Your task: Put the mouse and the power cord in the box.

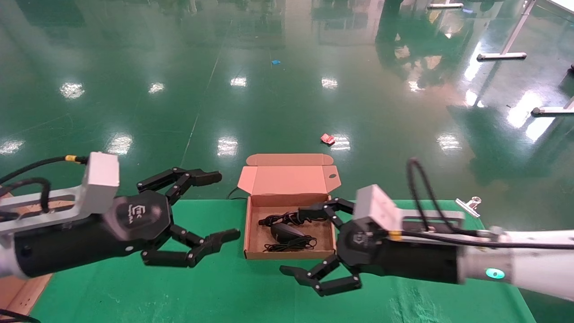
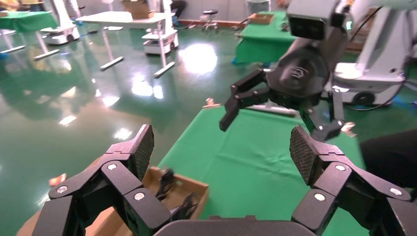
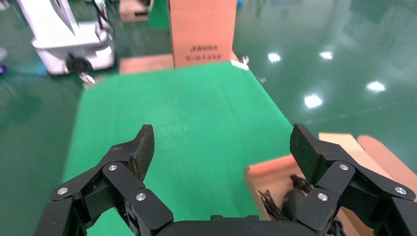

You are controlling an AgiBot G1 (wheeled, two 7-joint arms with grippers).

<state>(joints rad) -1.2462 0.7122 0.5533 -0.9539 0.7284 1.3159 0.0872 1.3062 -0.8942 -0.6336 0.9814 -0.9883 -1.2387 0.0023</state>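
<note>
Both sets of jaws stand wide, holding nothing. Left gripper [image 1: 222,204] hovers above the green table cloth [image 1: 224,287], to the left of the box [image 1: 289,246], fingertips pointing toward it. Right gripper [image 1: 302,242] hangs at the box's right side; its far finger reaches over the right wall near the back corner, its near finger lies outside past the front right corner. Box sits open at the table's far edge, lid [image 1: 289,179] hinged back and standing up, oval hole near the lid's right end. Mouse [image 1: 284,231] lies inside on the box floor, roughly centred, with its thin wire looped beside and in front of it. Power cord [image 1: 280,219], a thicker black bundle, also lies inside, toward the back, just beyond the mouse. Right wrist view confirms dark items in the box next to one finger [image 3: 307,152]. Metal binder clip [image 1: 468,204] clamps the cloth at the table's far right corner.
</note>
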